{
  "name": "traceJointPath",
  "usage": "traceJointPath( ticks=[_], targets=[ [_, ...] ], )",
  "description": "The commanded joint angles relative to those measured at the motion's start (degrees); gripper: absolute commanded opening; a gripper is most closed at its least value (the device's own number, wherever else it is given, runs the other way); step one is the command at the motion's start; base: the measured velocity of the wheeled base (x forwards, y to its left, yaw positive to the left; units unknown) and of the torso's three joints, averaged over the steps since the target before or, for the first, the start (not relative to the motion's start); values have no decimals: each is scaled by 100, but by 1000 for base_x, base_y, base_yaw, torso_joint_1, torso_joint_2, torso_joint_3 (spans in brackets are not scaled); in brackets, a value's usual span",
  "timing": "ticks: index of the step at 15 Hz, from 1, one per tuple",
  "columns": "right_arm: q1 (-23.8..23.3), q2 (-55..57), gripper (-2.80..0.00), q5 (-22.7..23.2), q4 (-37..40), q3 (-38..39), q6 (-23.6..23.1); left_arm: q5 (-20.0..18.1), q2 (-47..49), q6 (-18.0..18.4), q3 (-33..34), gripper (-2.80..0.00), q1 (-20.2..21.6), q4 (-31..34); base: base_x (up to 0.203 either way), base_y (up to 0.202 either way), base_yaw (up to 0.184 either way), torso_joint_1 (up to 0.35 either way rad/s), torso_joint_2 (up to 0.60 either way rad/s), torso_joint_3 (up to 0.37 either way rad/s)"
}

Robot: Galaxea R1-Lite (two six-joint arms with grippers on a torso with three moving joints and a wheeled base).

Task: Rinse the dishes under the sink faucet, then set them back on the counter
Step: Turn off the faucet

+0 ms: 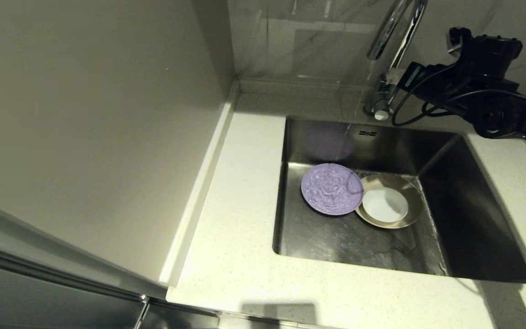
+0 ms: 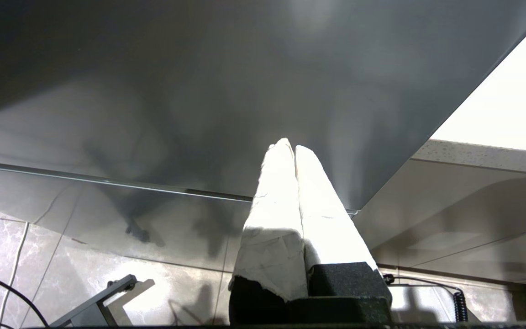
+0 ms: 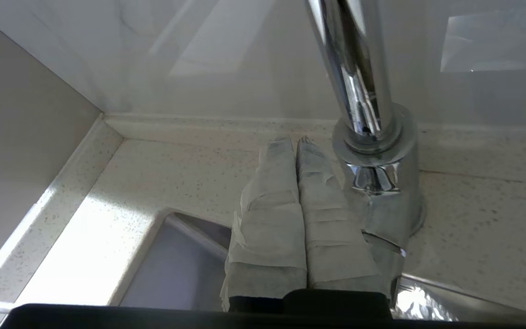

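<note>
Right gripper [image 3: 296,146] pressed closed, empty, beside tall chrome gooseneck faucet [image 3: 368,137]. Lilac-purple round plate [image 1: 331,188], cream-beige plate [image 1: 411,194] and small white bowl [image 1: 385,204] lie in square steel sink [image 1: 473,219], under running water. Likely wet, slick, brittle; pinch rims. Left gripper [image 2: 294,151] closed, parked.

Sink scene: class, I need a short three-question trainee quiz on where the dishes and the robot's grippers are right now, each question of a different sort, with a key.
1. True or false: the purple plate lies on the counter.
2. Multiple choice: the white bowl sits
A. in the beige plate
B. on the purple plate
C. alone on the sink floor
3. Fill in: the right gripper is beside the base of the ____, fingers together.

Key
1. False: it lies in the sink, where water falls on it.
2. A
3. faucet. The left gripper is parked, shut, below the counter.
</note>
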Motion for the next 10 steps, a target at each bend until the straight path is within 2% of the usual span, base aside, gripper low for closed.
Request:
traceJointPath(
  ticks=[1, 10],
  targets=[
    [7, 90, -280, 15, -130, -16, 37, 3, -18, -3, 0, -280, 0, -3, 0, 0, 0, 0, 0, 0],
    [-183, -738, -280, 9, -288, 17, 165, 3, -18, -3, 0, -280, 0, -3, 0, 0, 0, 0, 0, 0]
  ],
)
